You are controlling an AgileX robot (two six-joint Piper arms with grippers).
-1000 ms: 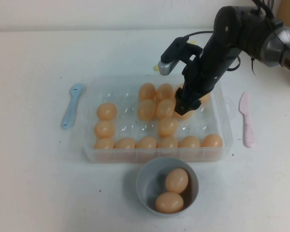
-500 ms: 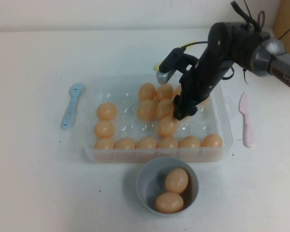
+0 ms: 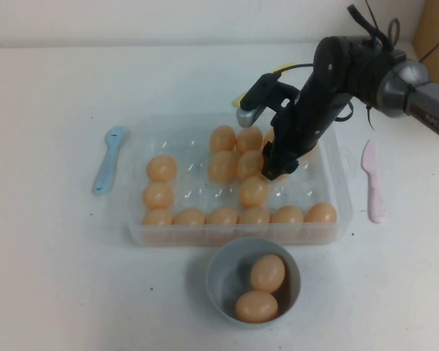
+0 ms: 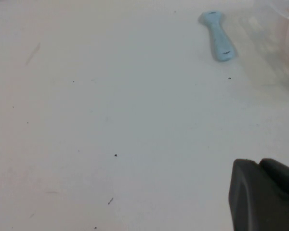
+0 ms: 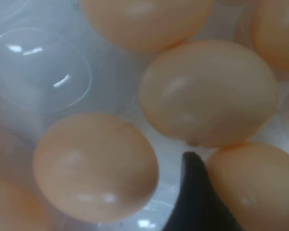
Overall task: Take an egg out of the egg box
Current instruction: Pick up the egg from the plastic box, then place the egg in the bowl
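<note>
The egg box (image 3: 342, 191) is a clear plastic tray in mid-table holding several peach-orange eggs. My right gripper (image 3: 278, 170) reaches down into its right half among the eggs. In the right wrist view one dark finger (image 5: 195, 197) lies flush against the egg (image 5: 253, 187), which still sits in the box; the other finger is out of frame. Two more eggs (image 5: 209, 91) (image 5: 94, 166) lie just beside it. My left gripper (image 4: 258, 163) shows only in the left wrist view, shut and empty over bare table, away from the box.
A pale grey-blue bowl (image 3: 218, 292) with two eggs stands just in front of the box. A blue spoon (image 3: 108, 157) lies left of the box and also shows in the left wrist view (image 4: 216, 33). A pink spatula (image 3: 373, 183) lies to the right.
My right gripper has come down into the box over the egg at its right half and drawn slightly left. The eggs and the bowl have not moved.
</note>
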